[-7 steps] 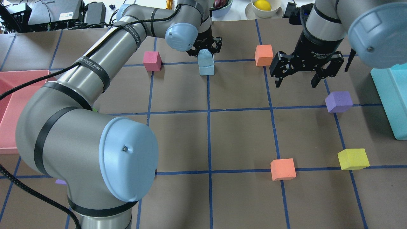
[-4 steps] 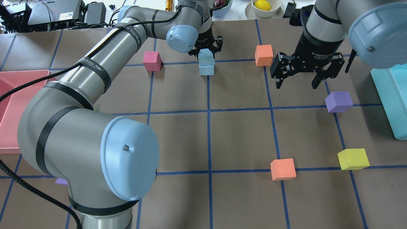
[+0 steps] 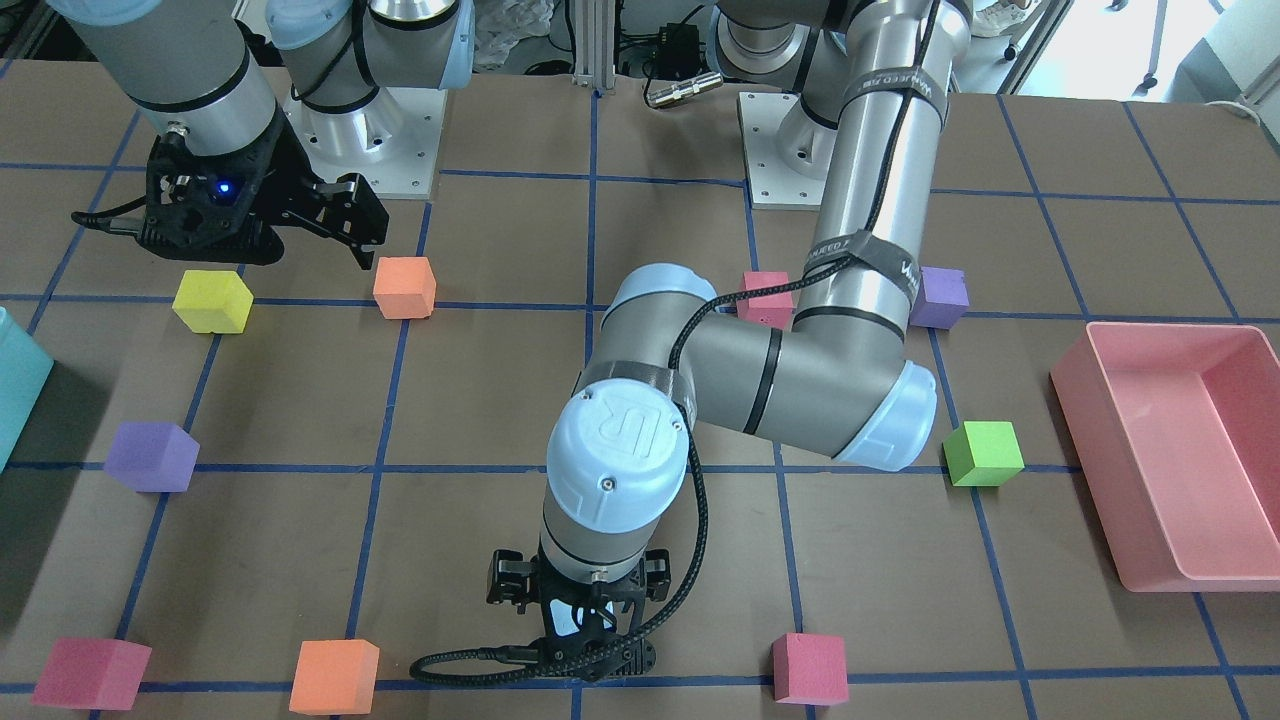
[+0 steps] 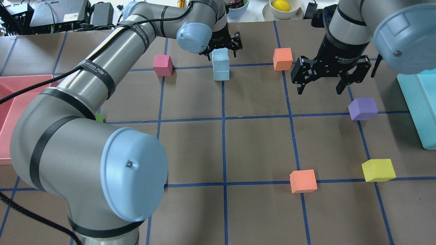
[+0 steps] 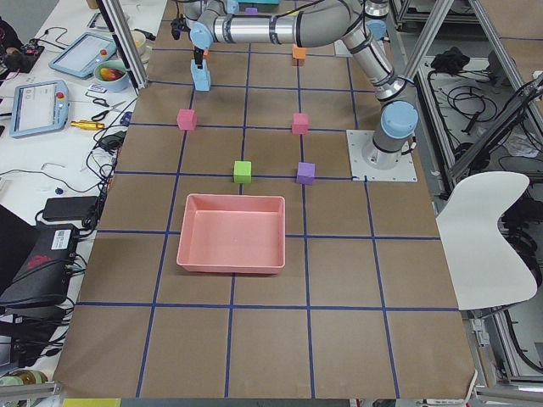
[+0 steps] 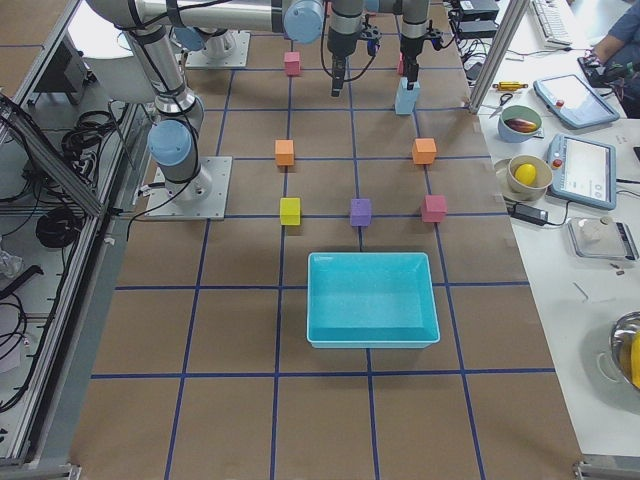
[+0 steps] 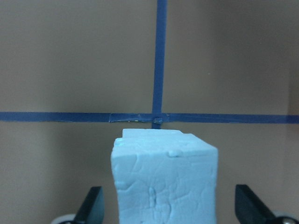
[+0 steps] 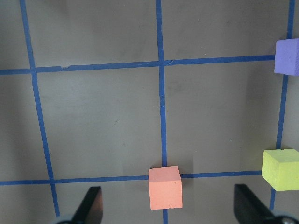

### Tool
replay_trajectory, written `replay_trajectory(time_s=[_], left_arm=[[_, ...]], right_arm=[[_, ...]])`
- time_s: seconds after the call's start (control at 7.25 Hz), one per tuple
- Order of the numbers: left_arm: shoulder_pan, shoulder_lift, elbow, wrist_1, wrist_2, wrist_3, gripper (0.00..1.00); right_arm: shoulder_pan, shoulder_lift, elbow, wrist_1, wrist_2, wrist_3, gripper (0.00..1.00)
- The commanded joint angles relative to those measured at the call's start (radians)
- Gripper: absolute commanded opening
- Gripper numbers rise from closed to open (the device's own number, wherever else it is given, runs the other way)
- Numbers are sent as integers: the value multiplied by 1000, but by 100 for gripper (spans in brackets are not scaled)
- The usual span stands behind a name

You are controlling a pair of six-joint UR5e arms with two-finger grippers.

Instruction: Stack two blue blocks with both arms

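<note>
Two pale blue blocks stand stacked at the far middle of the table, the upper blue block [image 4: 220, 56] on the lower blue block [image 4: 221, 74]. The stack also shows in the exterior left view [image 5: 201, 79] and the exterior right view [image 6: 407, 97]. My left gripper [image 4: 220, 51] is open just above the stack. In the left wrist view the upper block [image 7: 164, 177] sits between the spread fingers [image 7: 91, 207] with gaps on both sides. My right gripper [image 4: 319, 91] is open and empty, hovering to the right of the stack.
An orange cube [image 4: 282, 59] and a pink cube [image 4: 162, 65] flank the stack. A purple cube [image 4: 362, 108], a yellow cube [image 4: 378, 169] and another orange cube [image 4: 302, 181] lie on the right. A teal bin [image 4: 417, 102] is at the right edge, a pink bin [image 4: 10, 102] at the left.
My left gripper set the upper blue block down onto the lower one, opened and drew back slightly. The right gripper barely moved.
</note>
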Motion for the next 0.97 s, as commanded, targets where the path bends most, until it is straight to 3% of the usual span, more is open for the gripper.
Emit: replay_trajectory(time_s=[0.0, 0.14, 0.28, 0.41, 0.69, 0.83], left_arm=[[4, 163, -7, -199, 27, 3, 100], [20, 244, -34, -273, 129, 39, 100], [65, 337, -82, -407, 181, 194, 100], [132, 446, -135, -501, 174, 245, 100], [176, 641, -336, -504, 170, 274, 91], [186, 736, -464, -417, 168, 274, 91]], right_arm=[[-2, 0, 0, -2, -1, -9, 100], [0, 0, 0, -2, -1, -11, 100], [0, -2, 0, 1, -1, -6, 100], [1, -6, 0, -1, -1, -3, 100], [0, -6, 0, -2, -1, -4, 100], [-2, -8, 0, -2, -1, -1, 100]])
